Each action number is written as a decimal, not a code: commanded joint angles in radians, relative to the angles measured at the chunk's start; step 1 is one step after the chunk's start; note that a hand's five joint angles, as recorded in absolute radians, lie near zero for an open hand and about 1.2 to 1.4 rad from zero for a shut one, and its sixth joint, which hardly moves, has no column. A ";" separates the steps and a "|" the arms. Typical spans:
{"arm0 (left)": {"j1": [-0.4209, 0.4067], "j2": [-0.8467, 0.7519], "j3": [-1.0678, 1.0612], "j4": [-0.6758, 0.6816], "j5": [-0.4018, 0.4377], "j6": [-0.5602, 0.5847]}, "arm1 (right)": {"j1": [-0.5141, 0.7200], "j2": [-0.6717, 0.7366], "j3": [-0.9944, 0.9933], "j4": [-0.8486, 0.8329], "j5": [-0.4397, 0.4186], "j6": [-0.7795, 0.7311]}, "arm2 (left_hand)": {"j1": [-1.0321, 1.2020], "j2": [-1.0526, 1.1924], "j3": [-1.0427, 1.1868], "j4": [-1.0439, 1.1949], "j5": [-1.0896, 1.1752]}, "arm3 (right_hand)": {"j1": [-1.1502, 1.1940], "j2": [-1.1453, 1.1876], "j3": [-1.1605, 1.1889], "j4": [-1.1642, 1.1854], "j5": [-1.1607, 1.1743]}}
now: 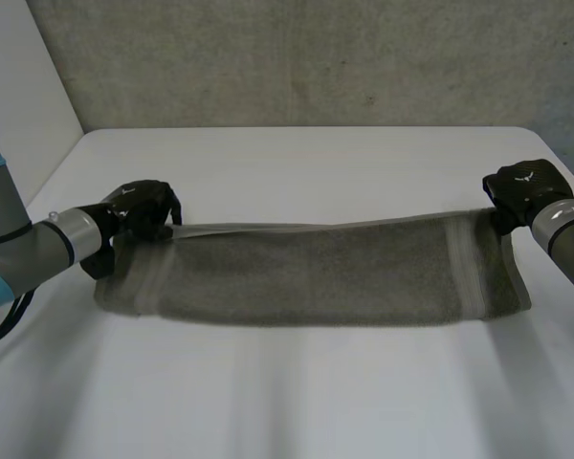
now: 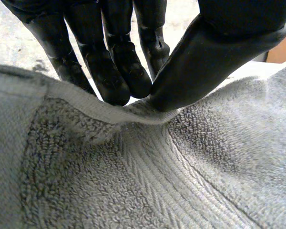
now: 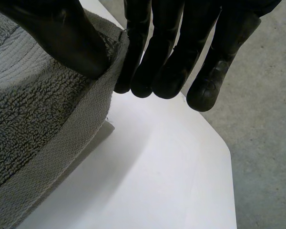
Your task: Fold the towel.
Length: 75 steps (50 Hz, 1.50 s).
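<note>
The grey towel [image 1: 316, 273] lies across the middle of the white desk [image 1: 297, 163], with its long side running left to right. The left hand [image 1: 139, 210] pinches its far left corner between fingers [image 2: 117, 71] and thumb. The right hand [image 1: 526, 189] pinches the far right corner the same way. A grey wall [image 1: 316, 57] stands behind the desk.

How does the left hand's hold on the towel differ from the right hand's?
The left hand pinches the towel at its far left corner; the right hand pinches the far right corner. The left hand's fingers close on the hem beside the thumb; some of the right hand's fingers hang past the edge above the table. Both pinch the towel, its far edge stretched between them.
</note>
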 commanded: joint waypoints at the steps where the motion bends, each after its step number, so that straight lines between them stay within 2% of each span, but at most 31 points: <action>1: 0.003 -0.007 0.009 -0.004 -0.020 0.000 | 0.003 0.039 -0.031 0.000 0.013 -0.002 | -0.078 -0.191 -0.175 -0.188 -0.167 | -0.560 -0.555 -0.564 -0.560 -0.561; 3: 0.003 0.004 -0.006 -0.007 -0.027 0.002 | 0.003 0.042 -0.038 0.002 0.011 -0.001 | -0.893 -1.005 -0.990 -1.003 -0.982 | -1.097 -1.093 -1.101 -1.097 -1.098; 4: 0.003 0.004 -0.006 -0.007 -0.027 0.002 | 0.003 0.042 -0.038 0.002 0.011 -0.001 | -0.898 -1.010 -0.994 -1.007 -0.986 | -1.100 -1.096 -1.104 -1.100 -1.101; 5: 0.003 0.013 -0.016 -0.007 -0.029 0.002 | 0.003 0.041 -0.040 0.002 0.010 0.004 | -1.077 -1.190 -1.174 -1.187 -1.166 | -1.160 -1.156 -1.164 -1.160 -1.161; 12: 0.003 0.114 -0.093 -0.006 -0.020 0.002 | 0.003 -0.013 -0.040 0.009 0.013 0.010 | -1.059 -1.171 -1.155 -1.169 -1.147 | -1.160 -1.156 -1.164 -1.160 -1.161; 17: 0.009 0.219 -0.182 0.008 -0.012 0.005 | 0.000 -0.116 -0.008 0.016 0.001 0.004 | -1.047 -1.159 -1.144 -1.157 -1.136 | -1.160 -1.156 -1.164 -1.160 -1.161; 23: 0.018 0.318 -0.316 0.085 -0.011 0.011 | 0.000 -0.242 0.107 0.049 -0.016 -0.005 | -1.033 -1.145 -1.129 -1.143 -1.121 | -1.160 -1.156 -1.164 -1.160 -1.161; 28: 0.020 0.349 -0.418 0.171 -0.020 0.095 | -0.009 -0.324 0.232 0.045 -0.079 -0.015 | -1.027 -1.139 -1.123 -1.137 -1.115 | -1.160 -1.156 -1.164 -1.160 -1.161; 30: 0.024 0.347 -0.470 0.204 -0.026 0.193 | -0.011 -0.343 0.308 0.040 -0.134 -0.041 | -1.027 -1.139 -1.123 -1.137 -1.115 | -1.160 -1.156 -1.164 -1.160 -1.161; 31: 0.024 0.347 -0.471 0.204 -0.026 0.194 | -0.011 -0.343 0.308 0.040 -0.134 -0.041 | -1.027 -1.139 -1.123 -1.137 -1.115 | -1.160 -1.156 -1.164 -1.160 -1.161; 33: 0.030 0.338 -0.495 0.207 -0.029 0.278 | -0.012 -0.343 0.372 0.026 -0.171 -0.071 | -1.027 -1.139 -1.123 -1.137 -1.115 | -1.160 -1.156 -1.164 -1.160 -1.161; 37: 0.030 0.329 -0.503 0.203 -0.027 0.310 | -0.038 -0.340 0.426 -0.018 -0.183 -0.091 | -1.027 -1.139 -1.123 -1.137 -1.115 | -1.160 -1.156 -1.164 -1.160 -1.161; 46: 0.032 0.320 -0.521 0.215 -0.026 0.312 | -0.084 -0.253 0.489 -0.147 -0.188 -0.096 | -1.024 -1.136 -1.120 -1.134 -1.112 | -1.050 -1.046 -1.055 -1.050 -1.051; 61: 0.059 0.275 -0.512 0.214 -0.027 0.313 | -0.097 -0.137 0.474 -0.161 -0.174 -0.182 | -1.024 -1.136 -1.120 -1.134 -1.112 | -0.850 -0.846 -0.855 -0.850 -0.851; 68: 0.063 0.280 -0.514 0.212 -0.027 0.312 | -0.106 -0.116 0.468 -0.161 -0.176 -0.196 | -1.024 -1.136 -1.120 -1.134 -1.112 | -0.586 -0.582 -0.591 -0.586 -0.587; 75: 0.063 0.285 -0.515 0.210 -0.027 0.312 | -0.107 -0.090 0.453 -0.159 -0.173 -0.196 | -1.024 -1.136 -1.120 -1.134 -1.112 | -0.560 -0.556 -0.564 -0.560 -0.561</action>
